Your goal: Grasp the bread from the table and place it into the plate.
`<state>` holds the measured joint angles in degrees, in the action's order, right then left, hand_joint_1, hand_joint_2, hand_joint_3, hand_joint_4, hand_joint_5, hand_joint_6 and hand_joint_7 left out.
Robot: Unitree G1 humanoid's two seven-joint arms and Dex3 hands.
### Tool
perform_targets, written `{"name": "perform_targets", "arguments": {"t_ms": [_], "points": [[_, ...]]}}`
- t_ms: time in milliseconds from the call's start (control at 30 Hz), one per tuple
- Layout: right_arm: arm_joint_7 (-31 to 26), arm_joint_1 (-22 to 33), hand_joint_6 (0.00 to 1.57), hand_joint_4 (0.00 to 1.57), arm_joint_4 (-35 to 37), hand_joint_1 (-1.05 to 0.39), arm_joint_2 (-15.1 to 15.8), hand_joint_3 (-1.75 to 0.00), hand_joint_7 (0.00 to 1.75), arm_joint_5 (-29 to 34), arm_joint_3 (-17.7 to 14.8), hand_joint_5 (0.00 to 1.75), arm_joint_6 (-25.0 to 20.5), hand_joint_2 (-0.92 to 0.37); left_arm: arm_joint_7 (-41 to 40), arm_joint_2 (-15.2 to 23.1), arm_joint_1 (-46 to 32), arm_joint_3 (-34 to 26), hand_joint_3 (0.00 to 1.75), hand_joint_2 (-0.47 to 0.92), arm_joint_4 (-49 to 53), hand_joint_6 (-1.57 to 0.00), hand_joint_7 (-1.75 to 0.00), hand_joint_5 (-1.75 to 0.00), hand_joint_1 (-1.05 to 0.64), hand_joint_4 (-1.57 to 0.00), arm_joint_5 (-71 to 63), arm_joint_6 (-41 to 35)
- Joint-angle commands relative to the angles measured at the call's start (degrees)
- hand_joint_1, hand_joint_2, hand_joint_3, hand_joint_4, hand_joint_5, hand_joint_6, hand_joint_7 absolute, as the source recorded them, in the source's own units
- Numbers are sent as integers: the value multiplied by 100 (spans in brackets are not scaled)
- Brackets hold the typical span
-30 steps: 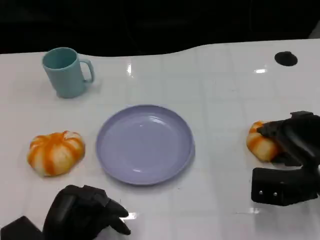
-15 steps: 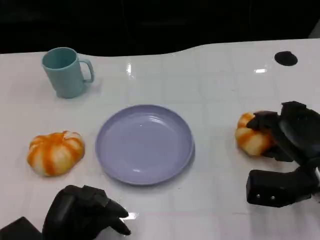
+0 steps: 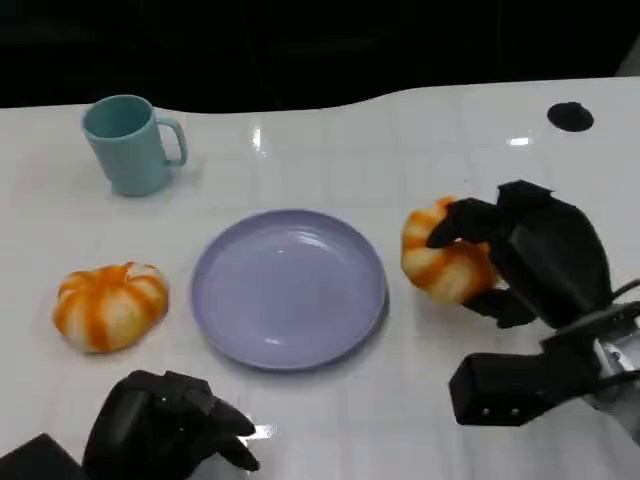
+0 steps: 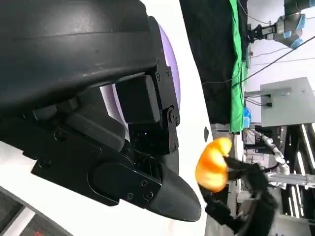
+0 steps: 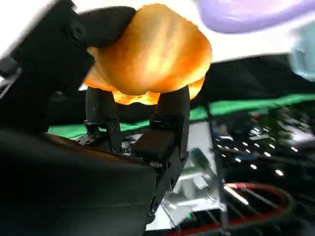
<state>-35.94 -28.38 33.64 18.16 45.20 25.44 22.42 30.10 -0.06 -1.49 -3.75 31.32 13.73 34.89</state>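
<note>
Bread (image 3: 440, 262) sits gripped in our right hand (image 3: 535, 258), centre-right of the frame, just beside the purple plate (image 3: 289, 287). Our left hand (image 3: 160, 430), lower left, has fingers curled around nothing.

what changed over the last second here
The right hand, holding the bread, carried it leftward from the table's right side to just beside the plate; it is not over the plate yet. The left hand, the other bread and the mug stayed where they were.
</note>
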Motion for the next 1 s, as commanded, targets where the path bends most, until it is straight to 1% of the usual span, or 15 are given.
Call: {"name": "perform_targets", "arguments": {"t_ms": [33,133,233,333,400,467,567,667,700,767,833,900,933,967,1000], "points": [[22,-103,98,103,-72,-1,-247,-143,136,-54,-11,173,79,-15,15,64,14,-12,0,89,33,-157,-24,-57,-105,-149,12,7],[56,-233,97,102,67,-1,-486,-145,138,-53,34,174,114,-14,15,50,12,-8,0,89,24,-157,-24,-56,-105,-149,28,-26],[93,-378,98,102,246,-2,-688,-144,134,-27,105,174,177,-15,-12,44,16,-4,0,89,22,-157,-24,-56,-105,-149,5,-38],[105,-549,95,100,522,-3,-900,-142,139,2,216,175,215,-18,-45,74,22,17,0,90,44,-157,-24,-57,-105,-149,-99,38],[85,-660,91,99,717,-5,-1039,-139,147,44,297,175,199,-20,-40,83,27,23,0,90,75,-157,-24,-57,-105,-149,-146,102],[56,-760,88,98,906,-6,-1159,-137,150,52,366,175,241,-22,-48,79,22,23,0,90,78,-157,-24,-57,-105,-149,-169,108],[10,-932,85,97,1264,-7,-1386,-129,156,14,471,175,343,-26,-71,64,15,18,0,89,74,-157,-25,-57,-105,-150,-204,111],[-16,-1061,83,96,1518,-8,-1535,-132,159,30,530,175,339,-26,-52,50,18,17,0,89,86,-157,-24,-57,-105,-149,-197,128],[-16,-1098,84,96,1595,-8,-1586,-131,153,12,536,175,350,-26,-53,48,18,19,0,90,91,-157,-24,-57,-105,-149,-203,139],[-34,-1172,87,97,1804,-9,-1730,-132,147,-77,518,175,416,-26,-64,52,14,23,0,90,72,-157,-24,-57,-105,-149,-213,116],[37,-1215,87,97,1935,-11,-1849,-131,143,-183,471,175,413,-28,-57,53,13,23,0,90,61,-157,-24,-57,-105,-149,-204,96],[134,-1246,87,94,1987,-12,-1916,-129,134,-246,448,174,350,-29,-45,53,14,21,0,89,57,-157,-24,-57,-105,-149,-191,85],[216,-1260,88,90,1986,-12,-1948,-122,119,-281,439,173,296,-32,-43,52,16,20,0,89,56,-157,-24,-57,-105,-149,-187,85],[280,-1268,90,88,1981,-12,-1971,-111,101,-301,434,163,253,-37,-49,47,19,22,0,89,59,-157,-24,-57,-105,-149,-193,93],[336,-1272,92,86,1969,-12,-1982,-95,76,-316,436,149,225,-44,-56,45,20,24,0,89,61,-157,-24,-57,-105,-149,-201,98]]}}
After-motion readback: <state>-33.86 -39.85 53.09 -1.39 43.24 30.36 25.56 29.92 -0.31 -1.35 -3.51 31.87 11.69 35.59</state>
